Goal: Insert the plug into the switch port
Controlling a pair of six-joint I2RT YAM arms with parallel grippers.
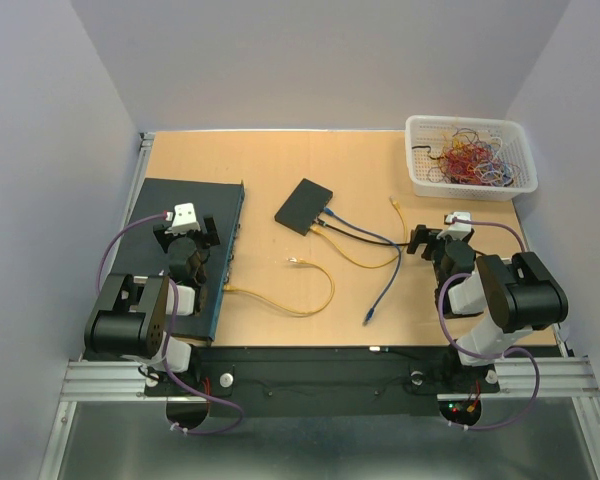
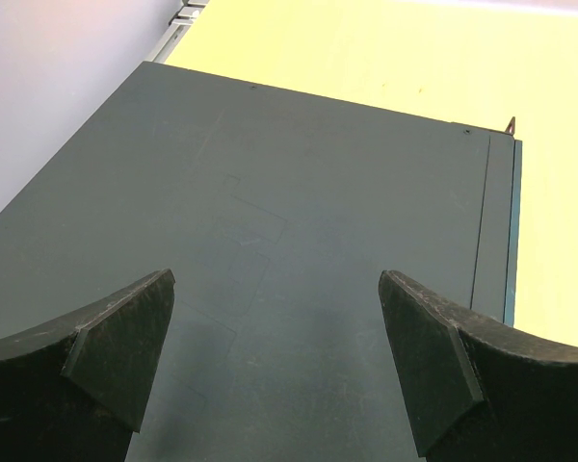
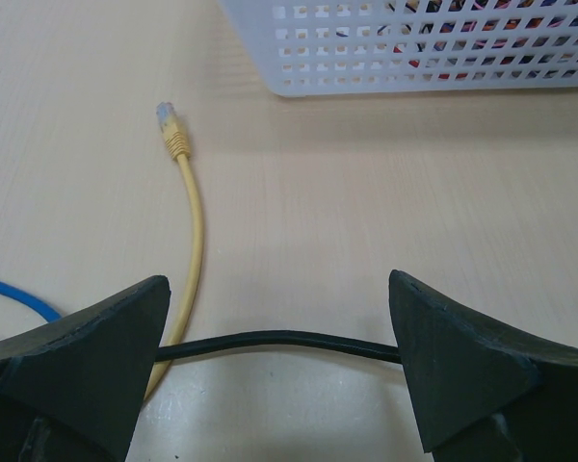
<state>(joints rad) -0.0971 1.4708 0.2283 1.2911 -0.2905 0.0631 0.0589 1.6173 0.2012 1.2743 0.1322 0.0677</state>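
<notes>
Flat dark grey-green metal switch box (image 2: 299, 221), teal strip along its front edge. Yellow round network cable (image 3: 195, 231), clear plug tip (image 3: 170, 117). Thin blue cable (image 3: 19, 294). Black rubber cable (image 3: 279, 342). White plastic grid-pattern basket (image 3: 414, 58), red, yellow and blue tangled wires (image 1: 475, 158) inside. Pale tan wood-grain table (image 3: 366, 212). Small flat black hub box (image 1: 303, 206). Lilac walls (image 1: 40, 120).

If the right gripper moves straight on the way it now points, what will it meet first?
Probably the black cable, crossing the table between the open fingers of the right gripper. The yellow plug and the basket lie farther ahead. Depth is unclear.
</notes>
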